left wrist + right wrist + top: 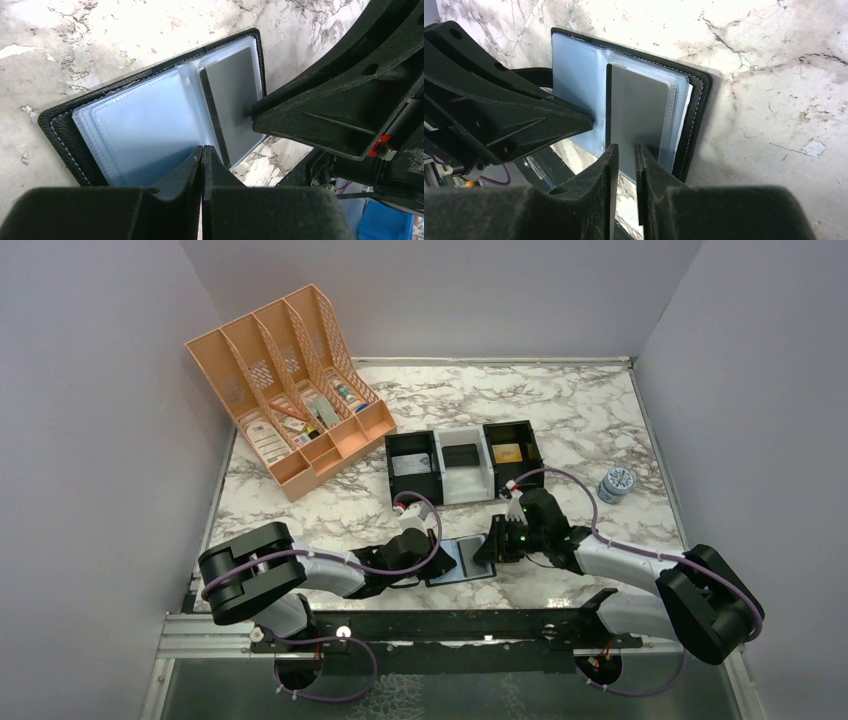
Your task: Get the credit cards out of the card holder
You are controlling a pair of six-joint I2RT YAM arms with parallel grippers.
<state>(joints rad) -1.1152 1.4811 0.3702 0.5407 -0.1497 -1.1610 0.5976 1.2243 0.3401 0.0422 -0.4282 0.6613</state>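
The card holder (458, 565) lies open on the marble near the front edge, its blue-grey clear sleeves facing up. It also shows in the left wrist view (55, 131) and the right wrist view (696, 112). A dark grey credit card (232, 95) sits in the right-hand sleeve and also shows in the right wrist view (639, 107). My left gripper (201, 150) is shut, with its tips on the left sleeve. My right gripper (626, 148) has a narrow empty gap between its fingers, and its tips rest on the dark card. From above the left gripper (438, 554) and the right gripper (496, 543) flank the wallet.
A black-and-white three-compartment tray (440, 480) with items in it stands just behind the wallet. A peach file organiser (285, 390) stands at the back left. A small round tin (616, 483) sits at the right. Walls close in on three sides.
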